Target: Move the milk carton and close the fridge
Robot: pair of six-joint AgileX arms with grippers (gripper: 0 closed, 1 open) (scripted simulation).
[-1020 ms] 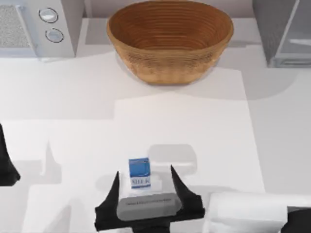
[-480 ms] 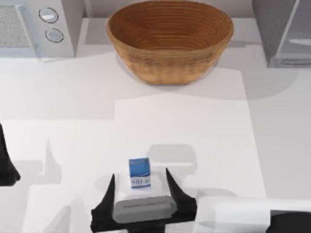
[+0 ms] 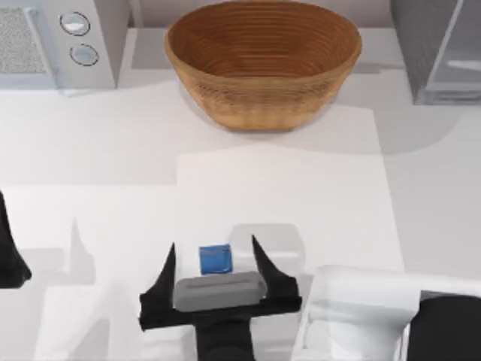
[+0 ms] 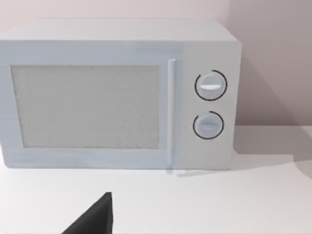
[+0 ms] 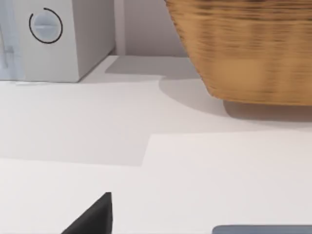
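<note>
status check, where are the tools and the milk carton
Right tool open, fingers either side of milk carton, near table edge. Left tool parked at left edge. Fridge far right; nothing blocking.

Blue milk carton (image 3: 215, 259) upright near table's front, grey fridge (image 3: 443, 49) back right

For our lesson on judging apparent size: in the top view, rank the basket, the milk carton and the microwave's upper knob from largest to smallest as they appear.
1. Basket, by far the largest.
2. Milk carton, standing between the open fingers of the right gripper, which partly covers it.
3. Microwave's upper knob, close to the carton's visible part, so the order of these two is unsure.
</note>
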